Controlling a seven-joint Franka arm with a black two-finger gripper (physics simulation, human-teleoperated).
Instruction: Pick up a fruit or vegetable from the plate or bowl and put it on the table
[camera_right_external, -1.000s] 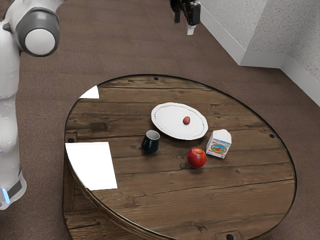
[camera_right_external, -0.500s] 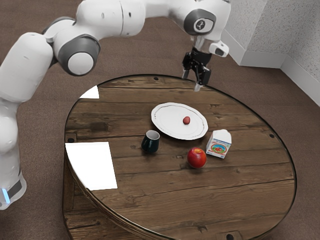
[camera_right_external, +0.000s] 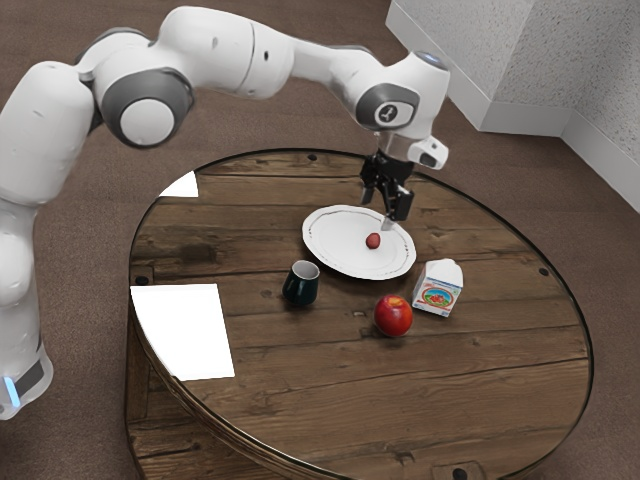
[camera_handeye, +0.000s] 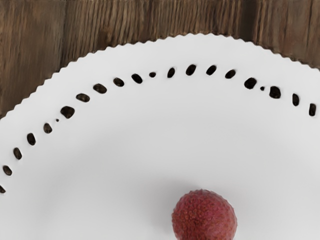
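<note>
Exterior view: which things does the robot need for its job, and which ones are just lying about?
For the job:
- little reddish fruit, on the plate
- white plate, holding the fruit
- gripper, for picking it up
- wooden table, where the fruit should go

Just lying about:
- red apple, already on the table
- dark cup
- carton

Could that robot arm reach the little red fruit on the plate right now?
Probably yes: the open claw hangs close to the red fruit on the plate, and nothing seems to block the way. The mug, apple and carton stand off the plate.
</note>
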